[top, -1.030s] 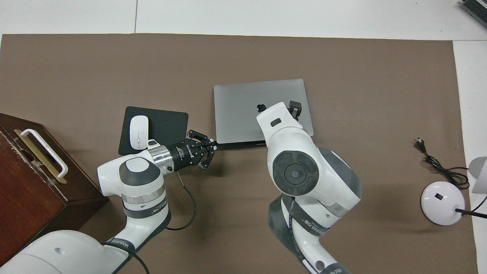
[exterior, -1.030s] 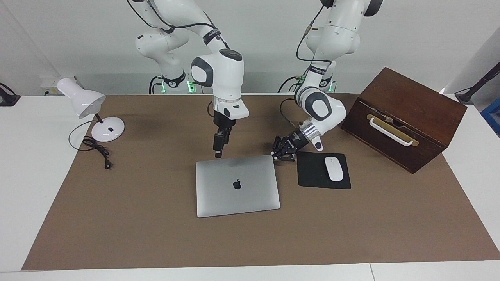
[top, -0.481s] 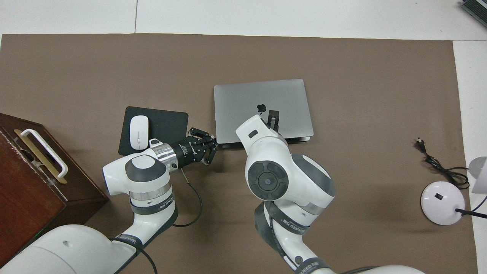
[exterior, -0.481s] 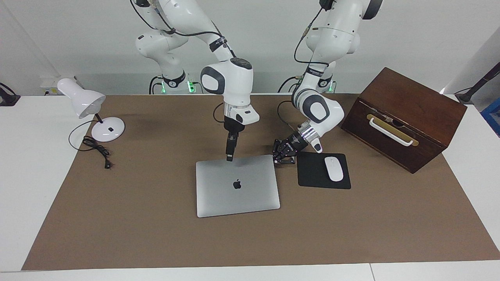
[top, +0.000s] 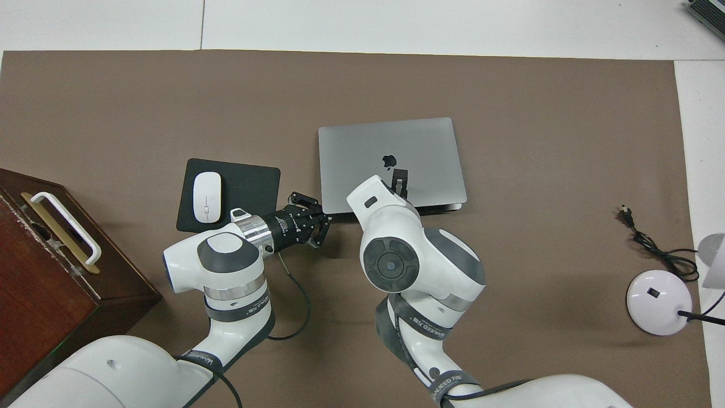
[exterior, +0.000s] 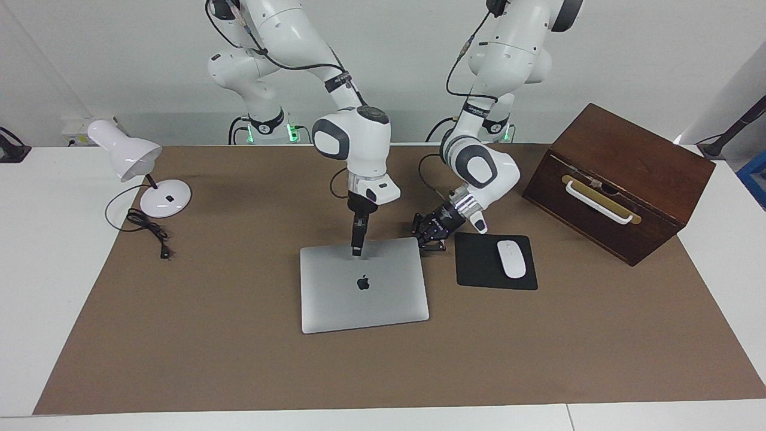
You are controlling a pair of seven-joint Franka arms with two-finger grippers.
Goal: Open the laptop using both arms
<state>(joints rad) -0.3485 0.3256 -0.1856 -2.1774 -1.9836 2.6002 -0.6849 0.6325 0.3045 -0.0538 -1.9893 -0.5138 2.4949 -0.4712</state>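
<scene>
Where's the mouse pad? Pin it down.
The black mouse pad lies flat beside the closed laptop, toward the left arm's end of the table, with the white mouse on it.

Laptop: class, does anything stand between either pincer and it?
Nothing visible does. The left pincer is shut at the laptop corner nearest the robots, beside the mouse pad; the right pincer points down over its edge nearest the robots.

We see a silver-grey laptop [exterior: 363,285] with dark logo, black mouse pad [exterior: 485,269], white mouse [exterior: 511,258], brown mat [exterior: 239,353].
</scene>
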